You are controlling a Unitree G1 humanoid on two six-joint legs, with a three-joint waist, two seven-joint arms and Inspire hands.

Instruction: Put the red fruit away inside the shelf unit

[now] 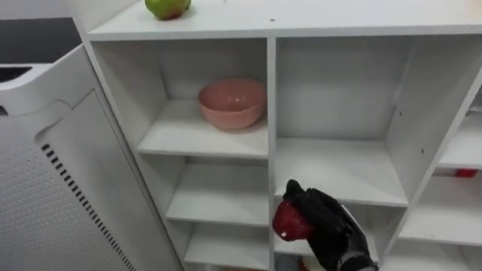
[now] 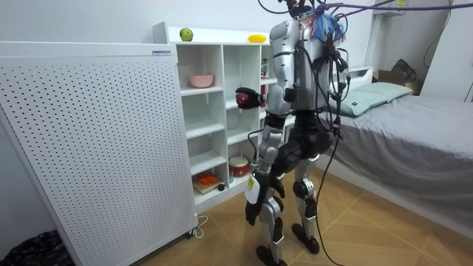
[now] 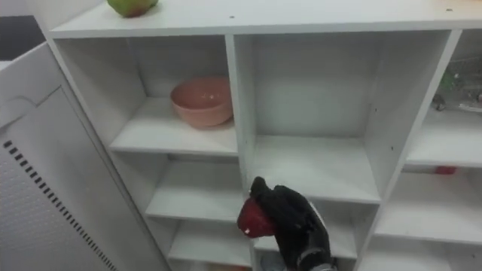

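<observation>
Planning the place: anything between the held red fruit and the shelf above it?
Nothing visible: the right hand holds the red fruit before the bare, open-fronted shelf; the pink bowl sits one compartment left.

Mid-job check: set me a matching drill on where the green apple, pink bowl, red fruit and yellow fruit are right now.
Things:
1. green apple
2. pink bowl
3. red fruit
4. yellow fruit

Places:
A. held in the curled fingers of the right hand
B. top-left compartment of the shelf unit
C. on top of the unit, toward the room view's right
D. on top of the unit, above the bowl's column

Pairs: 1-D, 2-B, 3-A, 4-C
</observation>
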